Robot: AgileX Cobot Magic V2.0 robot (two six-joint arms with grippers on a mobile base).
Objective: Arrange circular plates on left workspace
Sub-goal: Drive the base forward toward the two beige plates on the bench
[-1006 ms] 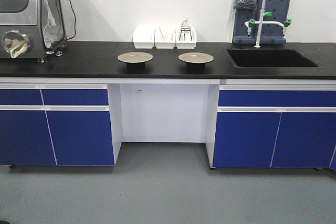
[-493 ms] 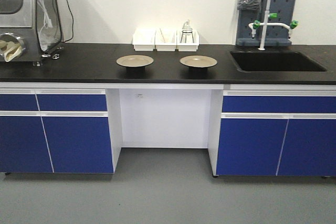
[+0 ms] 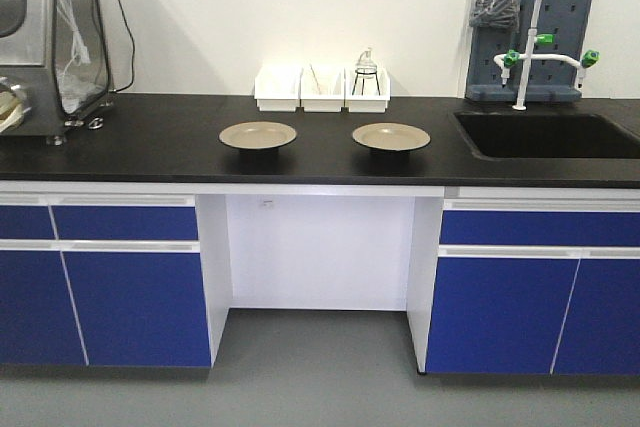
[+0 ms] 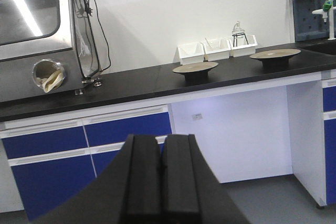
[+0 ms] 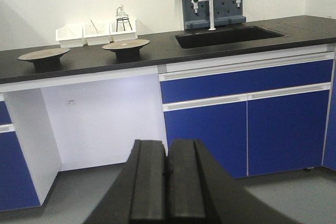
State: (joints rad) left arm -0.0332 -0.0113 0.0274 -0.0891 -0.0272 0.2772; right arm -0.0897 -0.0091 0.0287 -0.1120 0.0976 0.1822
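While the left plate (image 3: 258, 134) and right plate (image 3: 391, 136) sit apart on the bench (image 3: 140, 152), three white bins (image 3: 322, 89) stand behind them by the wall, a sink (image 3: 545, 135) to their right, a steel chamber (image 3: 45, 37) far left. Only wrist views show the left gripper (image 4: 160, 142) and right gripper (image 5: 168, 148), both clenched on nothing, above bench height.

The left-of-centre plate (image 3: 258, 134) and right-of-centre plate (image 3: 391, 136) look glazed: smooth tan tops with a soft sheen, dark undersides. The bench top (image 3: 150, 152) is smooth matt black. Behind the plates, the bins (image 3: 322, 92) are white plastic. At the upper left, the box (image 3: 35, 67) is shiny brushed metal. The cabinet fronts (image 3: 135, 307) are smooth blue with a slight gloss. The floor (image 3: 320, 387) is dull grey.
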